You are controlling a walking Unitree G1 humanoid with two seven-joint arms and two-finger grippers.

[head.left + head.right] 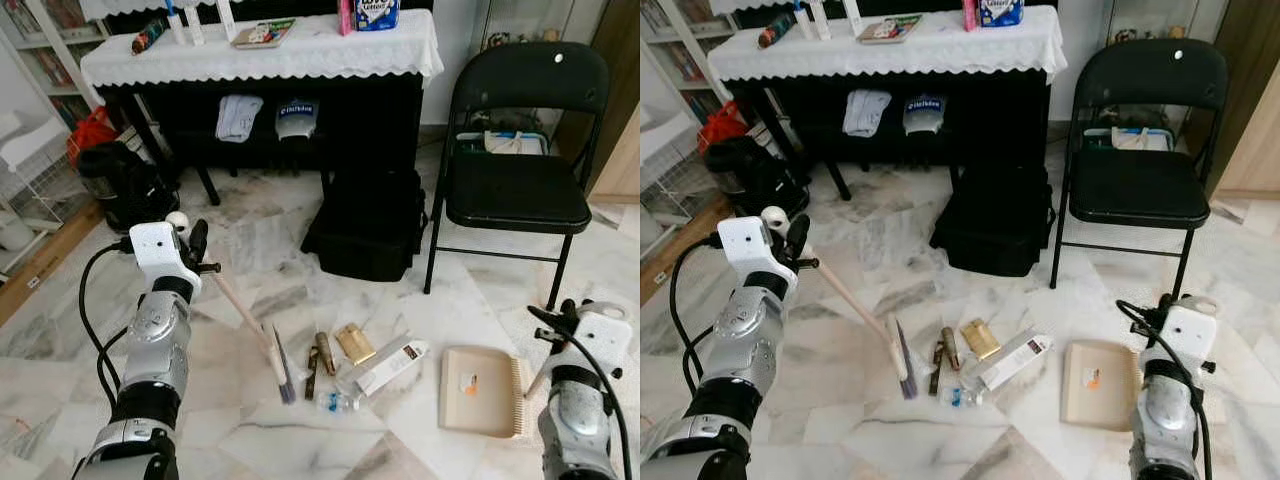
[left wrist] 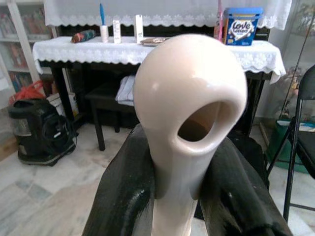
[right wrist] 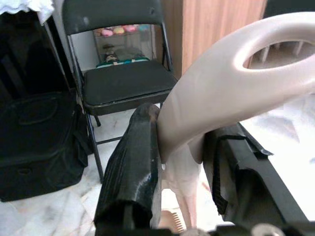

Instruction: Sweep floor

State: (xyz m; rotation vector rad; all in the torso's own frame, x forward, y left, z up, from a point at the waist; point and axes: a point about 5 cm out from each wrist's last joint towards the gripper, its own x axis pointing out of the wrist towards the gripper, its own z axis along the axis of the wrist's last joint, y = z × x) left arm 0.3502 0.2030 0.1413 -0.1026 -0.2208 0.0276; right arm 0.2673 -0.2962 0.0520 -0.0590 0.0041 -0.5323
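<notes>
My left gripper (image 2: 178, 196) clamps the cream plastic broom handle (image 1: 235, 305) — bristles rest beside the scattered litter (image 1: 350, 365) ahead. My right gripper (image 3: 182, 172) grips the beige dustpan (image 1: 485, 390) — flat below it.

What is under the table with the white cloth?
Under the table a folded cloth and a clear plastic package sit on a dark bench, and a black bag stands on the floor in front. Deeper back is too dark to see.

Dustpan handle (image 3: 231, 93) cut off by frame edge; its lower end hidden btwn black fingers (image 3: 130, 167). Broom handle (image 2: 189, 123) base hidden likewise. Small litter (image 1: 335, 400) by bristles includes white box, gold packet, clear plastic.
</notes>
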